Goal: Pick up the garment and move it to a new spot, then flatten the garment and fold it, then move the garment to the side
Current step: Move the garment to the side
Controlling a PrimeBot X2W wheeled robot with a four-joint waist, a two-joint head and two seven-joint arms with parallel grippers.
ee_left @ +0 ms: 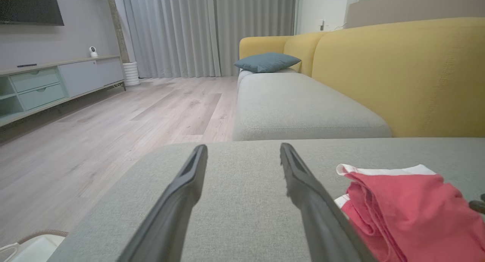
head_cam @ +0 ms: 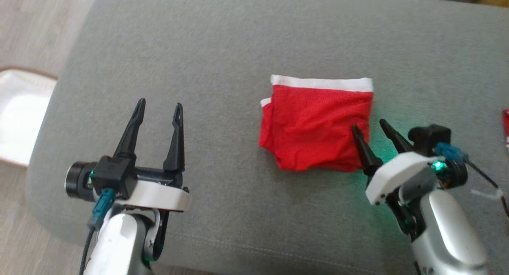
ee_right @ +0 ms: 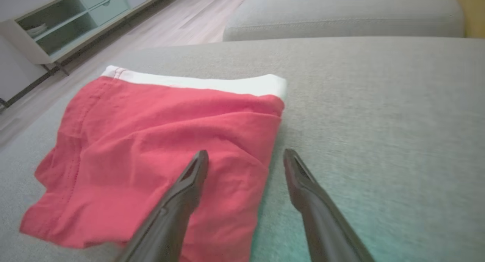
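Right gripper (head_cam: 368, 124): jaws apart, empty, straddling the right edge of the folded red cloth garment (head_cam: 314, 123) with a white waistband (one finger over cloth, the other over cushion; contact unclear). Left gripper (head_cam: 159, 104): jaws apart, empty, well left of the garment. The garment lies mid-seat on the grey fabric sofa cushion (head_cam: 222, 48).
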